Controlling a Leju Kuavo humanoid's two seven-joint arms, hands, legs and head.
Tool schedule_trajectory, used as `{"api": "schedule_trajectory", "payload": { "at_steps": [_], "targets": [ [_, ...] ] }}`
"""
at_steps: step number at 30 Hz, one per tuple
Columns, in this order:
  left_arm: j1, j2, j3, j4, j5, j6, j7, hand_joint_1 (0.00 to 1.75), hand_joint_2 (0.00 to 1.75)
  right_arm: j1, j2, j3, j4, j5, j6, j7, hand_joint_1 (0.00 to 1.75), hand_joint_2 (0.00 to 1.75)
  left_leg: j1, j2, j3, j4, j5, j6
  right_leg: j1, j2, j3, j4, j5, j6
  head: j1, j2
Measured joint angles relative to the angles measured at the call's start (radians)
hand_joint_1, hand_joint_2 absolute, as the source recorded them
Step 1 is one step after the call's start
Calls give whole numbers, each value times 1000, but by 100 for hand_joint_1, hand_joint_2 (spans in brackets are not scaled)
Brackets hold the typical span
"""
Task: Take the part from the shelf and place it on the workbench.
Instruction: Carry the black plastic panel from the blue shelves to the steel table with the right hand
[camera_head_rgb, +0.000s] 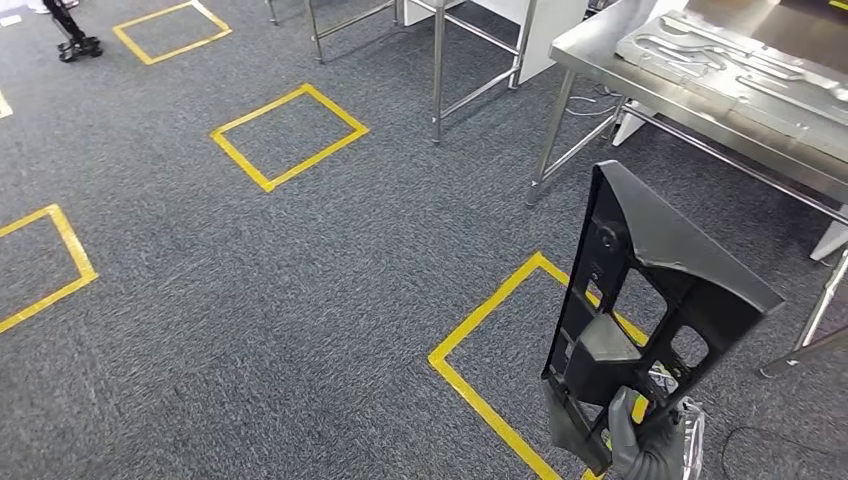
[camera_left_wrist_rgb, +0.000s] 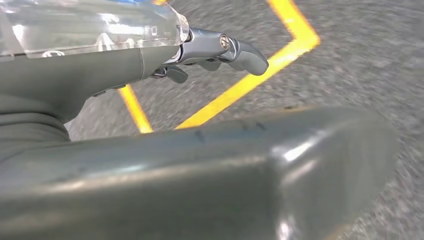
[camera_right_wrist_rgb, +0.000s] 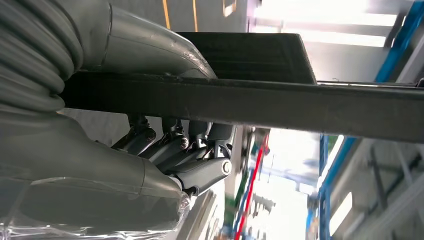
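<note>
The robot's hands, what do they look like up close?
The left hand has a smooth grey cover, a clear plastic shell near the wrist, shiny silver metal links with small screws, and a thick grey thumb. The right hand has a grey ribbed cover like a bendy hose, the same clear shell, and dark fingers with round silver pivots.

One black part (camera_head_rgb: 640, 300), several steel workbenches (camera_head_rgb: 640, 75), five yellow floor squares (camera_head_rgb: 288, 135).
</note>
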Motion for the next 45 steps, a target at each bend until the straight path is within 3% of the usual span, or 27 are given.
{"api": "schedule_trajectory", "payload": {
  "at_steps": [2,4,6,8,10,11,12,14,15,16,18,21,23,25,26,27,29,30,31,34,36,38,40,41,42,43,45],
  "targets": [
    [1,3,-5,0,-8,-9,-13,0,0,8,-3,-1,-8,-4,-16,-1,175,175,1,-24,15,-43,4,6,0,25,-11,6,1,13,0,0],
    [-1,4,-12,0,-13,-16,-32,0,0,19,-5,-3,-16,-4,-29,-1,175,175,-1,-1,18,-49,7,19,-4,37,-19,8,4,27,0,0],
    [-1,3,-19,0,-15,-23,-44,0,0,25,-7,-4,-23,3,-41,-1,175,175,-1,26,21,-58,13,34,-3,-14,-38,44,-21,37,0,0],
    [3,2,-23,0,-18,-28,-47,0,0,21,-7,-3,-26,31,-62,4,175,175,-4,51,21,-62,12,43,-1,-82,-92,158,-83,42,0,0],
    [6,2,-25,0,-24,-20,-38,0,0,19,-8,-2,-26,66,-92,17,175,175,-6,71,21,-61,7,46,-2,-100,-148,274,-124,46,0,0],
    [6,2,-26,0,-28,-10,-27,0,0,19,-8,-2,-26,80,-106,25,175,175,-7,79,23,-61,4,45,-4,-102,-154,289,-119,46,0,0],
    [5,2,-27,0,-33,2,-13,0,0,19,-8,-2,-26,89,-118,32,175,175,-7,83,26,-61,1,43,-4,-103,-139,262,-94,46,0,0],
    [1,1,-33,0,-42,21,13,0,0,18,-8,-2,-26,101,-134,40,175,175,-7,89,37,-61,-6,39,-3,-112,-64,126,-31,39,0,0],
    [-1,0,-36,0,-46,26,23,0,0,17,-8,-1,-26,104,-140,42,175,175,-9,91,40,-61,-11,34,0,-118,-30,64,-15,33,0,0],
    [-3,0,-39,0,-49,31,32,0,0,15,-8,0,-27,106,-145,43,175,175,-10,92,43,-61,-15,29,4,-122,-8,23,-10,27,0,0],
    [-8,-2,-46,0,-58,41,64,0,0,13,-8,5,-27,106,-158,48,175,175,-11,95,46,-63,-21,19,10,-123,1,6,-22,15,0,0],
    [-16,-1,-53,0,-70,41,142,0,0,4,-14,18,-28,101,-187,62,175,175,-10,87,45,-32,-39,3,2,-114,22,-7,-28,-5,0,0],
    [-18,2,-56,0,-66,31,152,0,0,-11,-19,29,-27,93,-198,72,175,175,-9,71,-15,83,-78,-3,0,-110,42,-13,-39,-17,0,0],
    [-15,8,-55,0,-52,19,129,0,0,-27,-24,40,-21,86,-202,80,175,175,-8,66,-109,219,-108,-7,2,-104,61,-13,-57,-22,0,0],
    [-13,11,-53,0,-47,14,119,0,0,-34,-27,45,-16,84,-204,81,175,175,-8,66,-142,248,-95,-8,3,-98,75,-13,-68,-22,0,0],
    [-11,15,-51,0,-43,11,115,0,0,-39,-30,50,-10,82,-205,81,175,175,-8,66,-156,237,-58,-7,3,-93,91,-13,-80,-21,0,0],
    [-8,22,-49,0,-43,6,117,0,0,-47,-37,58,-2,73,-205,78,175,175,-10,64,-137,126,47,1,2,-85,127,-13,-108,-16,0,0],
    [-7,26,-49,1,-45,5,122,0,0,-51,-40,61,1,63,-204,76,175,175,-11,61,-121,75,82,6,2,-82,140,-13,-121,-11,0,0],
    [-6,28,-49,1,-48,6,129,0,0,-55,-44,63,2,51,-200,76,175,175,-13,59,-106,36,94,12,2,-79,146,-14,-130,-5,0,0],
    [-12,33,-49,2,-56,16,152,0,0,-66,-59,68,4,17,-183,79,175,175,-18,61,-79,-12,64,28,2,-73,144,-12,-124,16,0,0],
    [-14,34,-49,2,-60,20,161,0,0,-70,-68,70,4,10,-176,81,175,175,-14,68,-52,-41,59,36,1,-82,117,42,-103,26,0,0],
    [-14,34,-49,2,-61,21,164,0,0,-75,-77,72,4,6,-172,81,175,175,-11,78,-22,-65,52,44,1,-94,47,149,-116,31,0,0],
    [-15,34,-49,2,-61,21,165,0,0,-78,-86,73,5,1,-169,81,175,175,-11,89,1,-74,38,48,0,-97,-36,242,-167,36,0,0],
    [-15,34,-49,2,-61,21,166,0,0,-77,-89,73,6,-1,-168,81,175,175,-11,95,13,-74,28,48,-1,-98,-66,260,-180,40,0,0],
    [-14,34,-48,2,-61,21,166,0,0,-77,-92,73,7,-2,-166,81,175,175,-11,102,27,-75,18,47,-2,-100,-83,251,-171,42,0,0],
    [-14,34,-48,2,-61,21,167,0,0,-77,-94,73,8,-2,-165,81,175,175,-11,111,43,-75,6,45,-3,-107,-84,212,-133,43,0,0],
    [-14,34,-48,2,-60,22,167,0,0,-78,-97,73,9,-4,-162,80,175,175,-12,129,73,-73,-17,37,0,-155,-68,99,-28,40,0,0]
  ]
}}
